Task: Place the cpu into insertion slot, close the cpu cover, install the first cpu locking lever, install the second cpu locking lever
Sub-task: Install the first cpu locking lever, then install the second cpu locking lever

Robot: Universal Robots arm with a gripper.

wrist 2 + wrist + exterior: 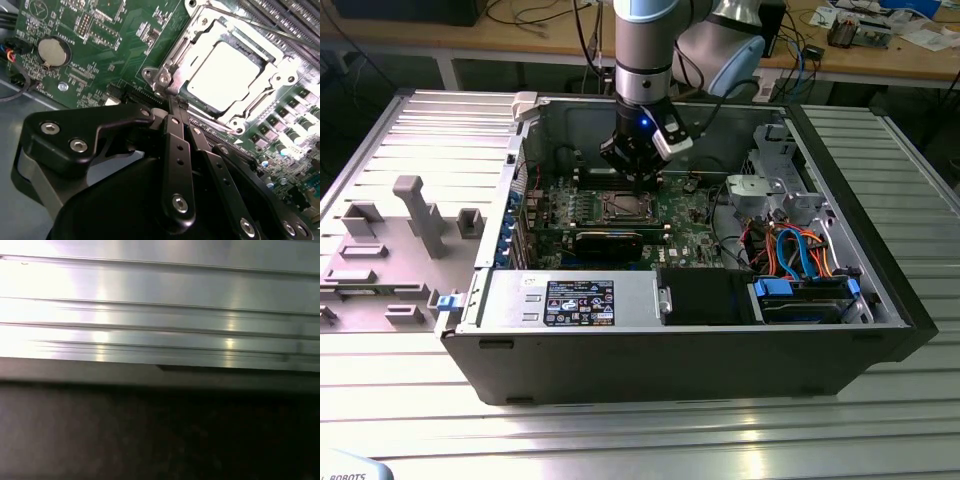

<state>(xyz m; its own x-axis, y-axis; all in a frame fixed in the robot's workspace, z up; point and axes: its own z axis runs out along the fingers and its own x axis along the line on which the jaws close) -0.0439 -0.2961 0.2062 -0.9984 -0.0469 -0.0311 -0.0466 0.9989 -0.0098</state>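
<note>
In the second wrist view the cpu [225, 75], a square chip with a bright silver top, lies in the insertion slot [182, 75] on the green motherboard. The cpu cover [260, 102], a silvery frame with a square window, lies flat around the chip. A thin wire lever [250, 22] runs along one side of the socket. My gripper [171, 100] is shut, its black fingers pressed together, with the tips at one corner of the socket frame. In the exterior view my gripper [638, 180] hangs just above the insertion slot [623, 208], inside the open computer case.
A long black expansion card [610, 240] lies just in front of the socket. The case walls [670, 355] surround the board, with a power supply [570, 300] and a drive cage with cables [800, 260]. RAM slots [295, 20] and a coin battery [52, 51] flank the socket. A grey fixture [420, 215] stands outside the case.
</note>
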